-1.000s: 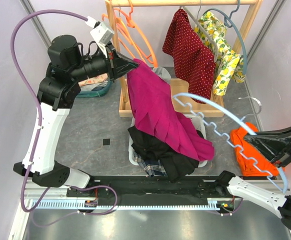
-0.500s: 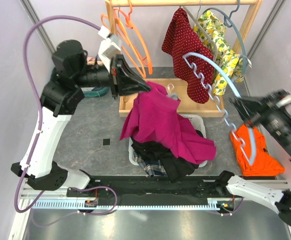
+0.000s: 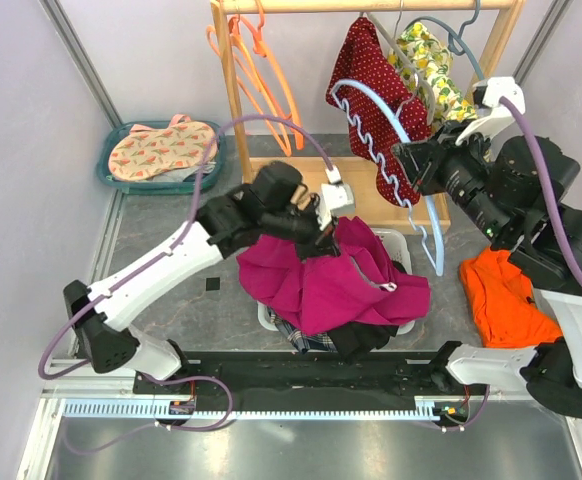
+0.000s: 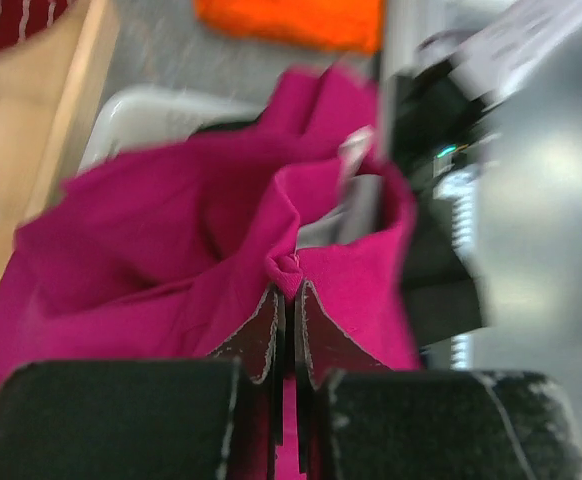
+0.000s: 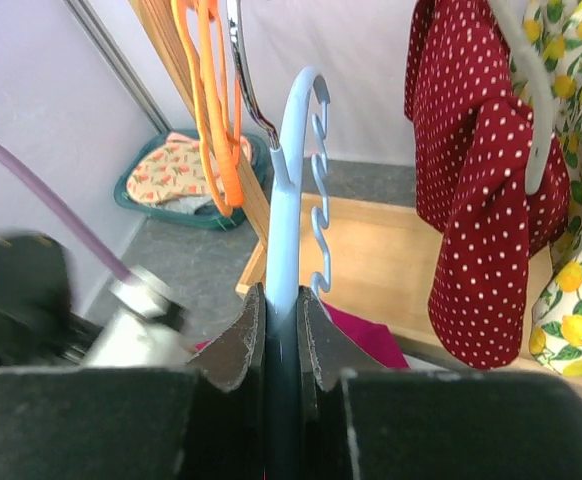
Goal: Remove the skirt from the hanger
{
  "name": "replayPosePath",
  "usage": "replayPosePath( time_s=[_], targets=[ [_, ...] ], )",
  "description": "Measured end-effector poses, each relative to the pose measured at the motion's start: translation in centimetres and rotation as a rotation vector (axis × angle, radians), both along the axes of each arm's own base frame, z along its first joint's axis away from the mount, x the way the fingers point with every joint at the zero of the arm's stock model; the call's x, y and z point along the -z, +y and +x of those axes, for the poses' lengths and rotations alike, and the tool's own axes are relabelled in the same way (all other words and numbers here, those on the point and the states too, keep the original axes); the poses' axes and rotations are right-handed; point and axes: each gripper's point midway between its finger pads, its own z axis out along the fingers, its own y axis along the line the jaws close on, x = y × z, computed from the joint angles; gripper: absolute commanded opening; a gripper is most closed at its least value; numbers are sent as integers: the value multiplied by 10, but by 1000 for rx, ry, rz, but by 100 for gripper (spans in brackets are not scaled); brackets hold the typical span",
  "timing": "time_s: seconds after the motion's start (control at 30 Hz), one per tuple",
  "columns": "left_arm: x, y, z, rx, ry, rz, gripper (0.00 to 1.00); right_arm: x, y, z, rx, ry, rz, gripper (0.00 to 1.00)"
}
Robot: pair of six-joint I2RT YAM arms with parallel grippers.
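Skirt (image 3: 331, 285), magenta, lies mid-scene on a grey table (image 3: 171, 260), w/ a wooden rack (image 3: 229, 120) at the back carrying other garments and spare orange hangers (image 3: 271, 70). In front of the rack is a white basket (image 4: 151, 100) full of dark clothes. The skirt is heaped across the basket's top, one corner lifted and the rest slumped over the pile and rim.

Light-blue hanger (image 5: 281, 220) is up high on the right, near the rack's red dotted garment (image 3: 356, 50), well apart from the skirt. No fabric hangs on it in the top or right wrist views.

Right gripper (image 5: 281, 300) is clamped on the hanger's frame, jaws tight on either side of the blue bar. Left gripper (image 4: 289, 300) is pinched onto a small bunch of skirt fabric, fingers nearly touching w/ the cloth knotted at the tips. The left wrist view is blurred, so how deep the bite goes can't be told.

Judgement: the separation itself looks done and the work is at the put-down stage. Next move prob. calls for the left arm to lower the held corner onto the pile and let go w/o dragging cloth off the basket, while the right arm takes the bare hanger toward the rail. The hook will need lining up w/ the bar, clear of the hanging garments.
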Motion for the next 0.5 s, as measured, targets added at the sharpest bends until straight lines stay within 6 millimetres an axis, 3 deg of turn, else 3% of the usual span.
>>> replayPosePath(
  time_s=[0.1,0.2,0.3,0.37,0.47,0.5],
  targets=[
    [53,1,13,-55,-65,131,4,-17,-1,2,12,-34,26,0],
    [110,9,24,-83,-115,262,16,-30,3,8,22,-59,41,0],
    [162,20,34,-99,-153,376,19,-32,12,20,32,-63,38,0],
    [182,25,41,-112,-187,414,23,-26,20,29,36,-51,21,0],
    [194,26,53,-138,-253,422,45,-12,34,45,42,-23,-19,0],
    [196,25,55,-145,-281,419,64,-7,38,51,43,-14,-33,0]
  ],
)
